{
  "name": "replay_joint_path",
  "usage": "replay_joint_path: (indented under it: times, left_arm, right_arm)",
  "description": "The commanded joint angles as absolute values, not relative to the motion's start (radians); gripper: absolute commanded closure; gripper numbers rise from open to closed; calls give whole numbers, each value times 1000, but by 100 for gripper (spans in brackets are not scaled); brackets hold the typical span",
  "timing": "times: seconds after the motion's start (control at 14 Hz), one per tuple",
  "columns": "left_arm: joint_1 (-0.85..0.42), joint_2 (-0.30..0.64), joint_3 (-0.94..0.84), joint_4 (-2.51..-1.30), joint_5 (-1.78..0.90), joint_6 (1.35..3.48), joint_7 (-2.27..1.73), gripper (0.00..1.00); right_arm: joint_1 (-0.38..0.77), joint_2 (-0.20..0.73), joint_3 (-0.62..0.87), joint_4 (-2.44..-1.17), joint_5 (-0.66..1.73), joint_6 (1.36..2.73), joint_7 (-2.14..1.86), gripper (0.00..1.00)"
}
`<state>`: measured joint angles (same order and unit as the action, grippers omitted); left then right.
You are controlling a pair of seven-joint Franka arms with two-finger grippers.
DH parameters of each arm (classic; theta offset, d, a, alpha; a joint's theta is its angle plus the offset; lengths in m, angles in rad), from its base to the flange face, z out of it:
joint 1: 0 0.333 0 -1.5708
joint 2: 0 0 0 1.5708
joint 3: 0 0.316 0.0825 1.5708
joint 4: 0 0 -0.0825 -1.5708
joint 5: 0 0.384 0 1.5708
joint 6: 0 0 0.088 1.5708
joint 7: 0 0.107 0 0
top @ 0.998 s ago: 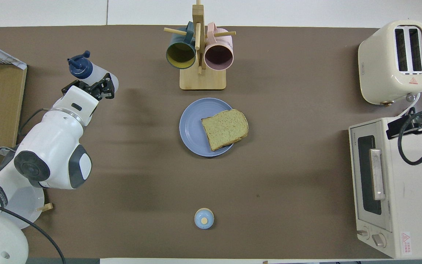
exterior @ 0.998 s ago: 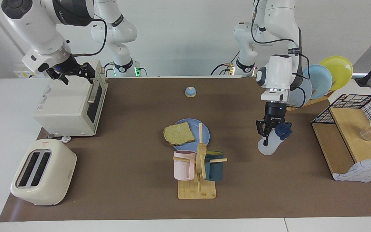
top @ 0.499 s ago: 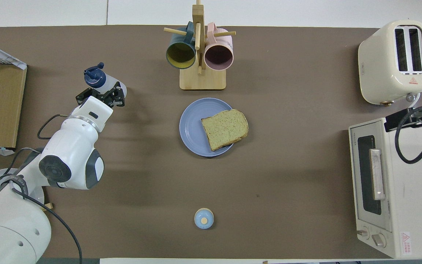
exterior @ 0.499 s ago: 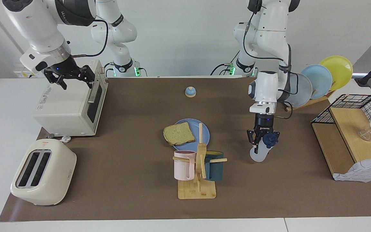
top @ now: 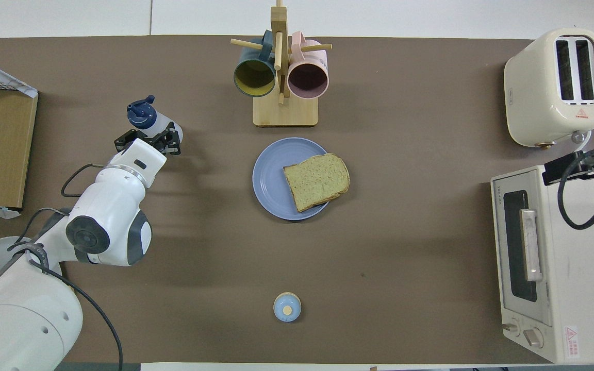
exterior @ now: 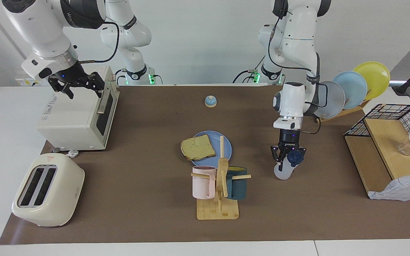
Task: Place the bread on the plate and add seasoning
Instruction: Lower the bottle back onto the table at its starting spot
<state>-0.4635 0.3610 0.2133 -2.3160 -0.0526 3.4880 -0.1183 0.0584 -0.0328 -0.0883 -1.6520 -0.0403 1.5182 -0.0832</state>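
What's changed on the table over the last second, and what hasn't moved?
The left claw, shut on the seasoning bottle throughout, has lowered it toward the table, turning it more upright. The right claw has shifted slightly above the toaster oven, open and empty. The bread stayed on the plate; the bell, mug rack and toaster have not moved.

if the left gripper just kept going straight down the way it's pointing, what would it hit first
The left gripper points down, shut on the seasoning bottle. Below it lies only bare brown mat, so the bottle's base would probably meet the mat first. How much gap remains is unclear.
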Motion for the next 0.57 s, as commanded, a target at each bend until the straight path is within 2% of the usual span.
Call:
replay_joint_path:
  times: [0.0, 0.14, 0.21, 0.29, 0.36, 0.5]
  left_arm:
    - [-472, 382, 222, -2306, -51, 3505, -112, 100]
    - [-472, 387, 222, -2306, -35, 3505, -112, 100]
    - [-472, 387, 222, -2306, -35, 3505, -112, 93]
    - [-471, 387, 222, -2306, -37, 3505, -112, 54]
    - [-471, 385, 222, -2306, -35, 3505, -113, 1]
    - [-466, 385, 222, -2306, -37, 3505, -114, 0]
  right_arm:
    - [49, -41, -84, -1664, -37, 1525, -100, 0]
    - [48, -43, -84, -1664, -37, 1525, -100, 0]
    - [48, -43, -84, -1664, -37, 1525, -100, 0]
    - [48, -41, -84, -1664, -37, 1525, -100, 0]
    - [49, -43, -84, -1664, -37, 1525, -98, 0]
    - [49, -43, -84, -1664, -37, 1525, -100, 0]
